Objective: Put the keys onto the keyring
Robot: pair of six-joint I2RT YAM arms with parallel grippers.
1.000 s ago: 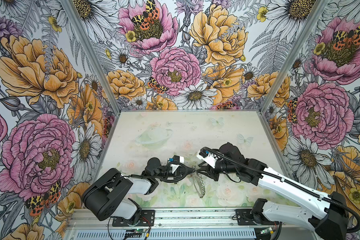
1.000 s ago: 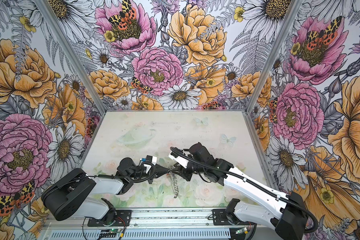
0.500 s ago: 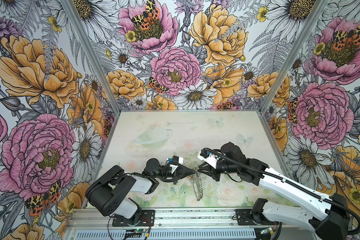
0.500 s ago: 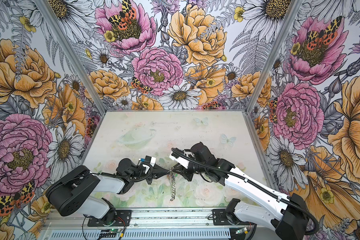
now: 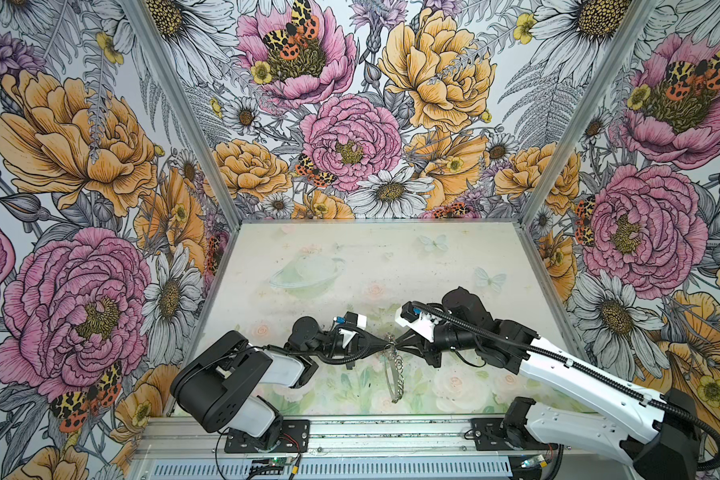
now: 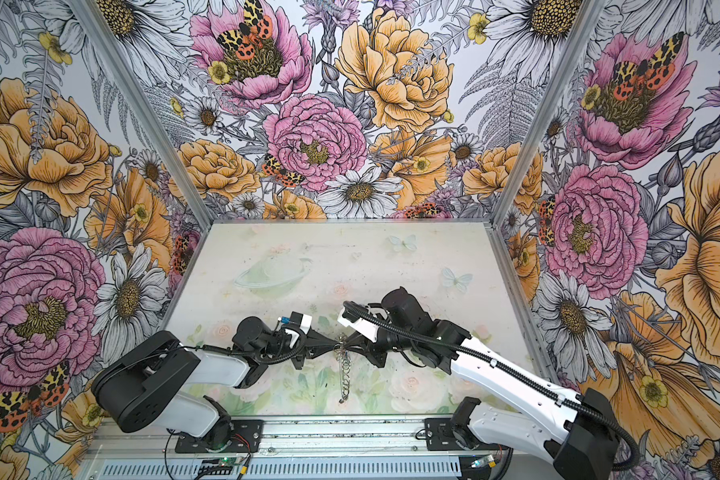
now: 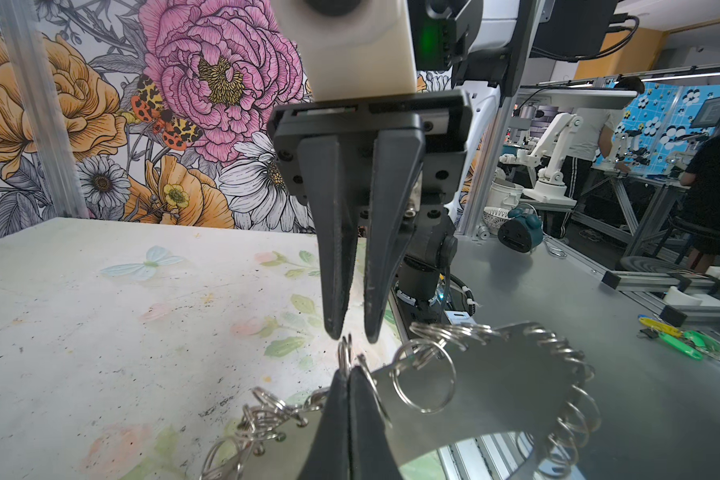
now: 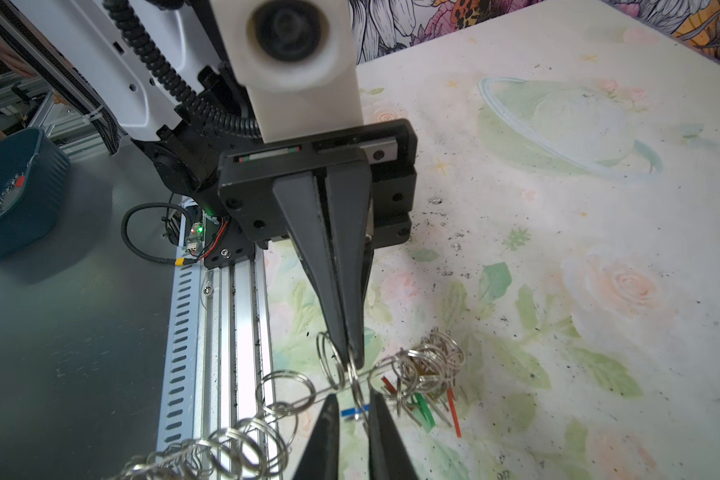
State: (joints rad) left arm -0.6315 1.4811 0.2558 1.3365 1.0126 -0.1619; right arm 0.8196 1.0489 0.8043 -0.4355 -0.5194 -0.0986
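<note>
Table (image 5: 350,257): pale floral top. Keyring (image 6: 344,374) is held off it near front centre, edge-on in both top views, hanging down from L gripper (image 8: 349,351), whose fingers are pressed tight on the hoop's rim. R gripper (image 7: 352,334) faces it tip to tip, jaws a narrow gap apart. One wire loop (image 8: 357,392) stands in the gap, no squeeze visible. Keys (image 8: 427,411): red, green, blue tags edge-on by the loop cluster in R wrist view. Hung or loose, can't tell.
</note>
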